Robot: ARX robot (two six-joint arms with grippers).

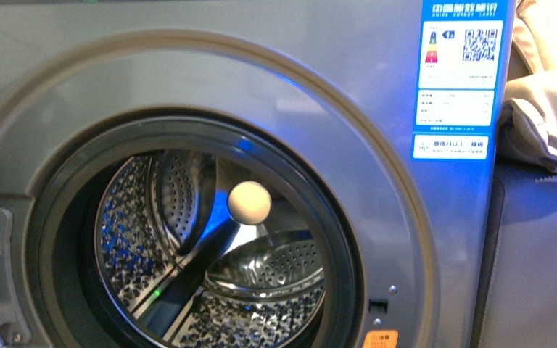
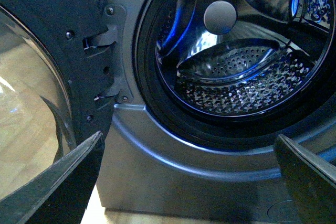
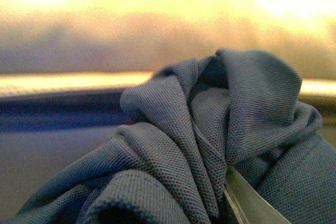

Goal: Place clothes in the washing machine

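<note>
While the left fingers (image 2: 63, 177) stand wide apart facing the washer (image 1: 377, 217), whose open port (image 1: 188, 239) sits at seven o'clock in the front view, the right fingers (image 3: 247, 200) are clamped on the bunched grey clothes (image 3: 210, 129), seen only from the right wrist camera.

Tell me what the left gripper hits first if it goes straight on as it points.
Probably the washing machine itself: the open left gripper aims near the port's lower edge, at the dark rubber seal or the silver panel beneath, not cleanly into the drum. Nothing shows in between; depth is unclear.
</note>
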